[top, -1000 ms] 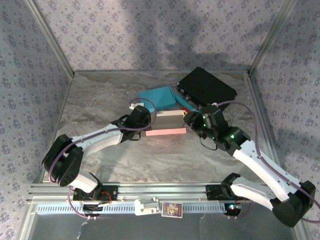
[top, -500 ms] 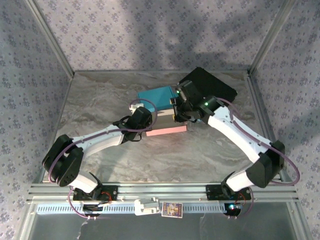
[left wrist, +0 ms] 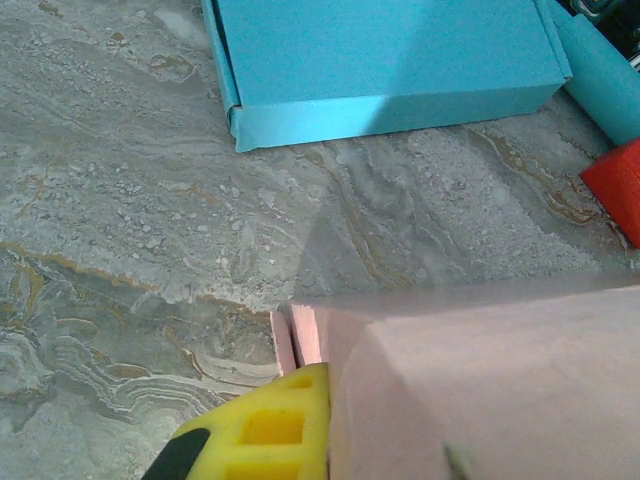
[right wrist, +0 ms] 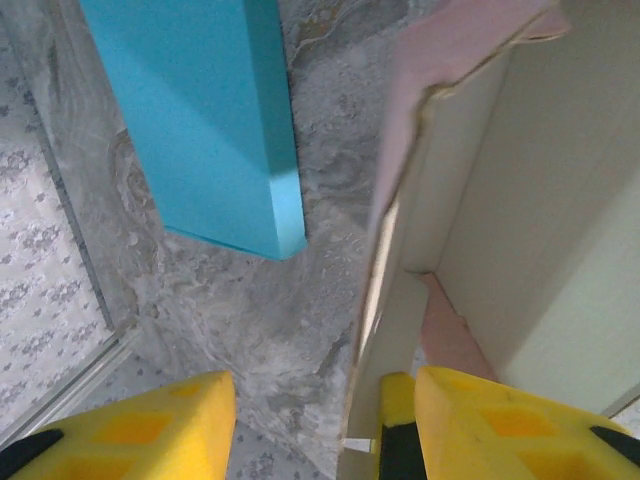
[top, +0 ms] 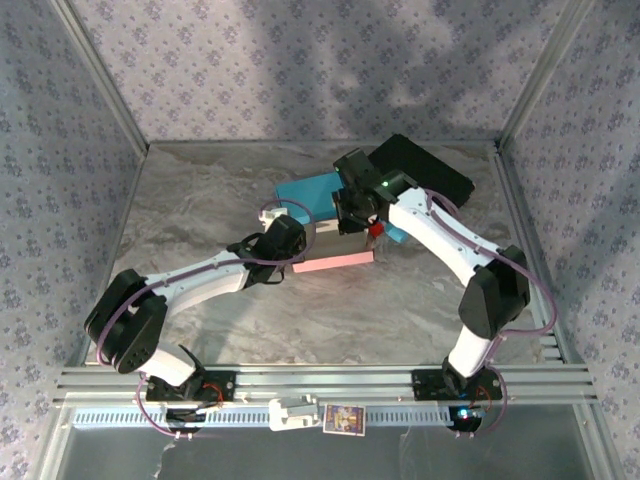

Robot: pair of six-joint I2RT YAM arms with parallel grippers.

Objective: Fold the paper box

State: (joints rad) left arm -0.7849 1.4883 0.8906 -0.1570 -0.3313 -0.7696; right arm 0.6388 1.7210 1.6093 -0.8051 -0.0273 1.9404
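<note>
The box point(top: 332, 248) sits mid-bench, half formed: its pale inside faces up, its side walls stand, and a pink flap lies flat on the near side.

The step in hand looks like raising and tucking a wall. The left hand point(top: 298, 240) is closed at the box's left end. In its wrist view the pink wall point(left wrist: 480, 380) lies right against the one finger point(left wrist: 265, 428) that shows, so it seems to be pinching that wall and steadying the box.

The right hand point(top: 356, 222) hovers over the far right corner, jaws apart. From its wrist camera, one finger point(right wrist: 130, 425) is outside the box and the other is inside. The upright wall point(right wrist: 400, 200) runs between them, not yet clamped.

Next, I judge, the right hand must close on that wall or press it inward along its crease while the left keeps the box from sliding. The card is thin and will buckle if it is squeezed off the fold line.

The bench point(top: 200, 200) has a grey marbled top, smooth and probably slippery under paper. A blue box point(top: 312, 192) lies just behind the pink one, a small red piece point(top: 375, 230) is beside the right hand, and a black case point(top: 425, 172) sits in the far right corner. Patterned walls point(top: 300, 60) close in three sides, and a metal rail point(top: 300, 378) carries the arm bases.
</note>
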